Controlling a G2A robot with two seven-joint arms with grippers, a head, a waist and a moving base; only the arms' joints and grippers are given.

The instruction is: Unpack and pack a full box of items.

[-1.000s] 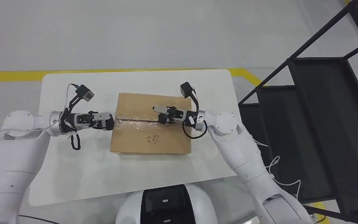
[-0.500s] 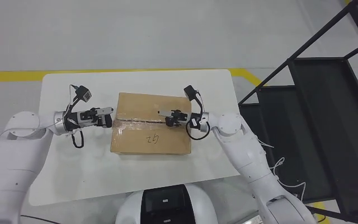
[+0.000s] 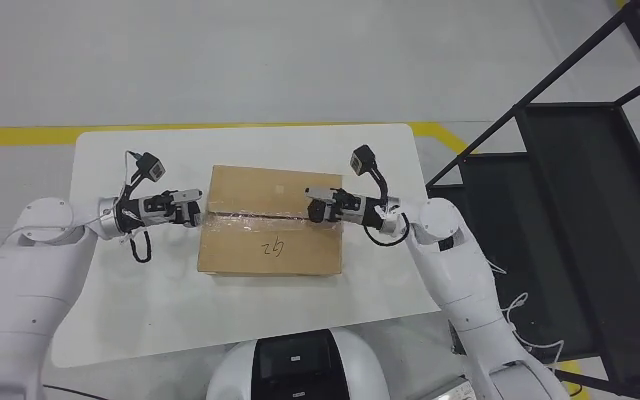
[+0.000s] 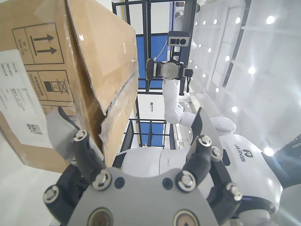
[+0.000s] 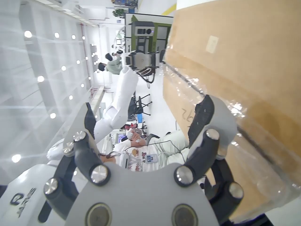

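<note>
A closed cardboard box [image 3: 270, 235] sits mid-table, with clear tape [image 3: 262, 213] along its top seam. My left gripper [image 3: 194, 209] is at the box's left end, level with the seam. In the left wrist view that gripper [image 4: 129, 128] is open; one finger [image 4: 60, 124] lies against the labelled end of the box [image 4: 70, 71], where the tape is torn. My right gripper [image 3: 316, 205] hovers over the right part of the seam. It is open in its wrist view [image 5: 145, 116], one finger [image 5: 207, 114] just above the taped box top [image 5: 235, 78].
The white table [image 3: 130, 300] has free room in front of the box and on both sides. A black metal stair frame [image 3: 560, 200] stands just off the table's right edge.
My right gripper has drawn back to the right along the seam, from near the box's middle toward its right edge. The left gripper has barely shifted at the left end.
</note>
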